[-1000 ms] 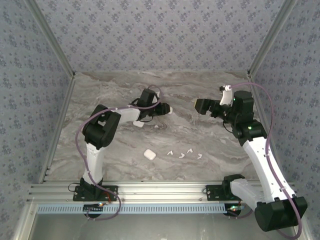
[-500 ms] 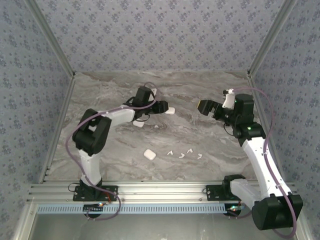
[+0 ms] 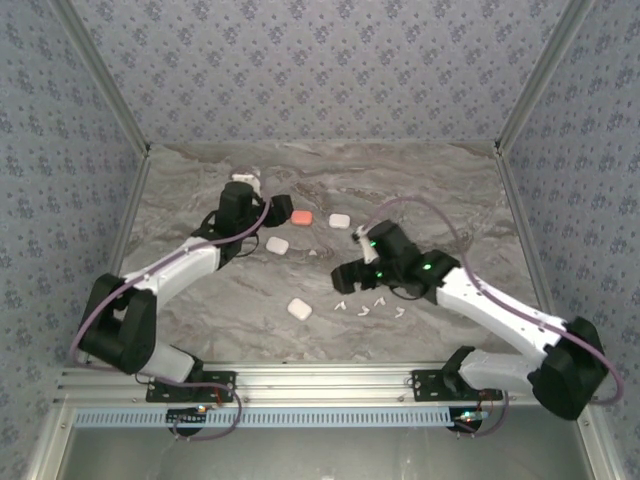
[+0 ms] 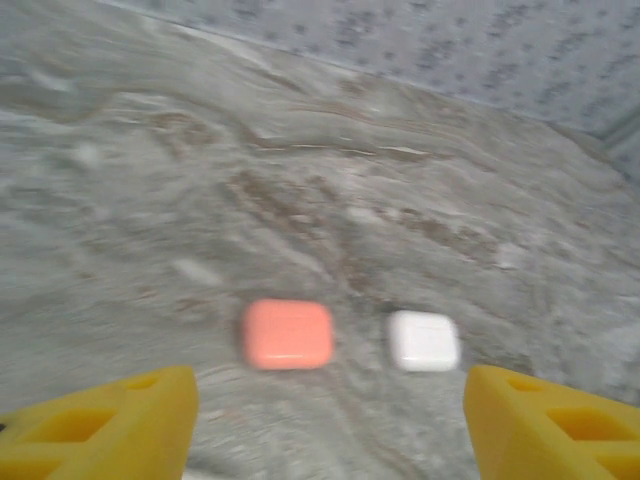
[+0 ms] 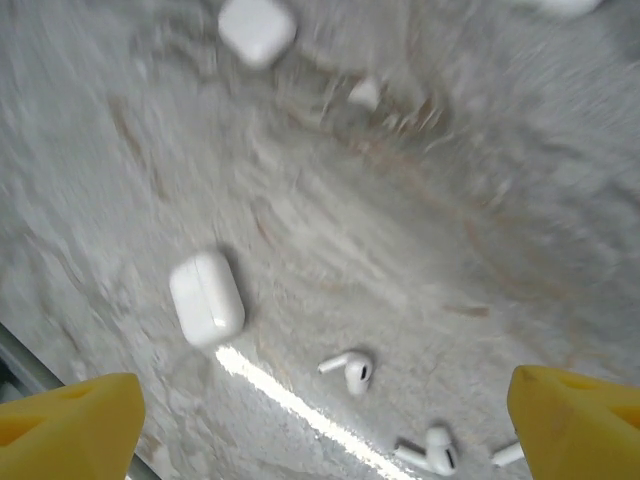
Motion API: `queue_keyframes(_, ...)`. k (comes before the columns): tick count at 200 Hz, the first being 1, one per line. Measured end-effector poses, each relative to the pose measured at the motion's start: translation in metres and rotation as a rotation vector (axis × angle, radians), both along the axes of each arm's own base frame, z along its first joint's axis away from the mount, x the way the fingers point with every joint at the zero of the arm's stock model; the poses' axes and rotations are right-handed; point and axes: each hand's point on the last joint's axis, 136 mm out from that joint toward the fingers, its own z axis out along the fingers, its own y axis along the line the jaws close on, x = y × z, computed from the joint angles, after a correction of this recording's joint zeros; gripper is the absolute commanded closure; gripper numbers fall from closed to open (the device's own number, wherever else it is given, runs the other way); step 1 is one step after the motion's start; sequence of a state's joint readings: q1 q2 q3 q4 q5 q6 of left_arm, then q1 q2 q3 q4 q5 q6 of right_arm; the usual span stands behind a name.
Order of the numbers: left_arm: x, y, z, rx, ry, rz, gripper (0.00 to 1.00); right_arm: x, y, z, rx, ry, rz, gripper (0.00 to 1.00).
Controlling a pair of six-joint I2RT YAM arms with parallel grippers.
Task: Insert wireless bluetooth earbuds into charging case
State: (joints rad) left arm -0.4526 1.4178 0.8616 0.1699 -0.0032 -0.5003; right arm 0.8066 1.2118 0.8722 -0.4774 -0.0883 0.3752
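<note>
Left pincer (image 4: 330, 425): your jaws stood wide apart and empty, low over the surface (image 3: 450, 200), facing a coral case (image 4: 288, 334) with a far white case (image 4: 423, 340) just beside it.
Right pincer (image 5: 325, 420): it was also spread wide and held nothing, above the near white case (image 5: 207, 298) and the earbuds (image 5: 348, 368).
Earbuds: several white ones lay loose on the surface towards the front, near that case, and none sat in any case.
Cases: all looked shut, as far as the blurred views allowed.
Risk, lid: by my judgement you could not seat a bud until a lid was raised, and a one-sided pinch could skid the smooth case.
Risk, buds: they were tiny, glossy and lying flat, so closing off-centre could flick one away or scatter its neighbours.
</note>
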Motion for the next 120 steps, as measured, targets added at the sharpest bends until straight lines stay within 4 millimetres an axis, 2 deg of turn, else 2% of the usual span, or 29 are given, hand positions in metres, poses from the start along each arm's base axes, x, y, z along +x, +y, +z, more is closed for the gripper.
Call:
queue_keyframes(27, -0.015, 0.032, 0.013, 0.035, -0.062, 0.103, 0.19, -0.020, 0.034, -0.037, -0.156, 0.039, 0.110, 0.10)
queue_keyframes(56, -0.026, 0.060, 0.031, 0.039, -0.126, 0.198, 0.16, -0.030, 0.070, -0.055, -0.241, 0.027, 0.215, 0.12)
queue_keyframes(84, -0.035, 0.080, 0.028, 0.053, -0.134, 0.266, 0.14, -0.036, 0.098, -0.065, -0.294, 0.001, 0.300, 0.15)
queue_keyframes(120, -0.043, 0.094, 0.019, 0.078, -0.118, 0.311, 0.13, -0.040, 0.115, -0.081, -0.361, -0.004, 0.361, 0.20)
